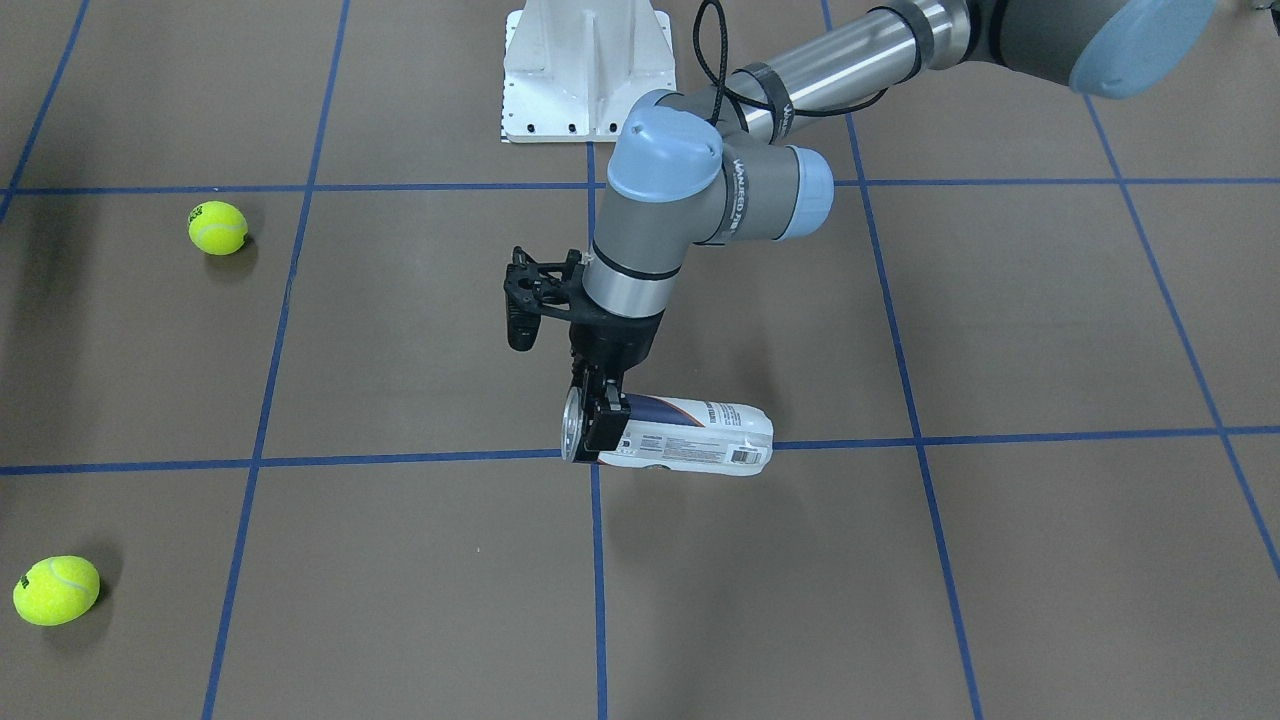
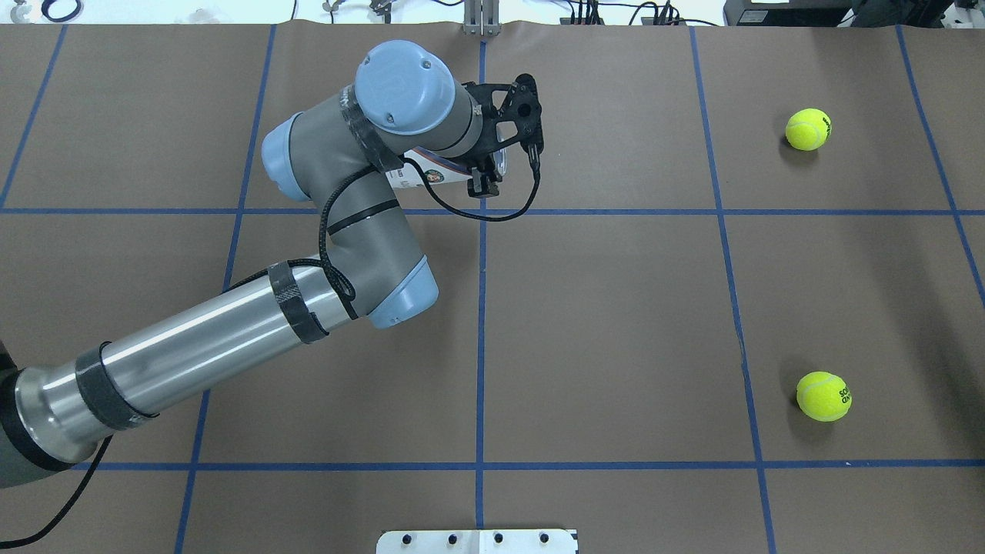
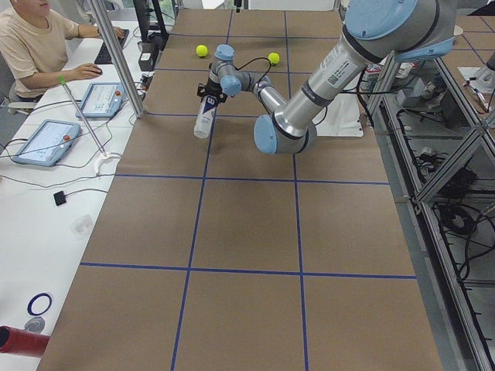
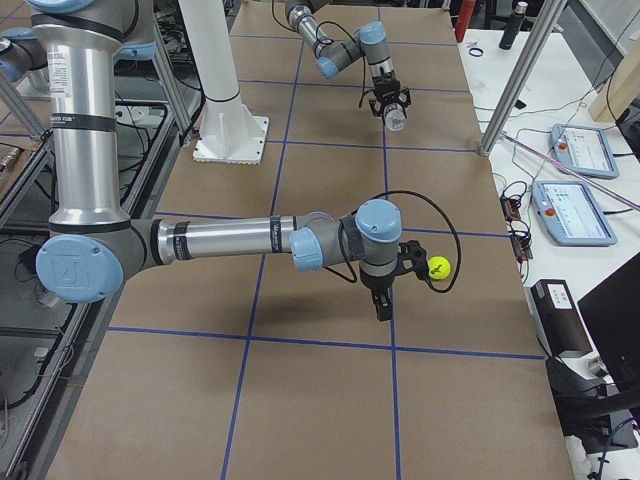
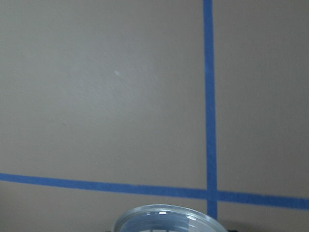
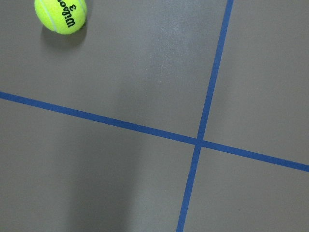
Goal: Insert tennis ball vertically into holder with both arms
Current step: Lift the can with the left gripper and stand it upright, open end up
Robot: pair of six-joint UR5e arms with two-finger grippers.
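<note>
The holder (image 1: pixel 700 435), a clear can with a white and navy label, is held on its side above the table. My left gripper (image 1: pixel 600 420) points down and is shut on it close to its open end. The can's rim shows at the bottom of the left wrist view (image 5: pixel 169 220). Two yellow tennis balls (image 1: pixel 217 227) (image 1: pixel 56 590) lie on the robot's right side, far from the holder. My right gripper (image 4: pixel 383 305) shows in the exterior right view, low beside a ball (image 4: pixel 438 267), and at the top edge of the left view; I cannot tell if it is open. The right wrist view shows a ball (image 6: pixel 60 14) at top left.
The white base plate (image 1: pixel 588 70) stands at the robot's edge of the table. Blue tape lines cross the brown table (image 1: pixel 1000 320). An operator (image 3: pixel 31 46) sits at a side desk with tablets beyond the table's far edge.
</note>
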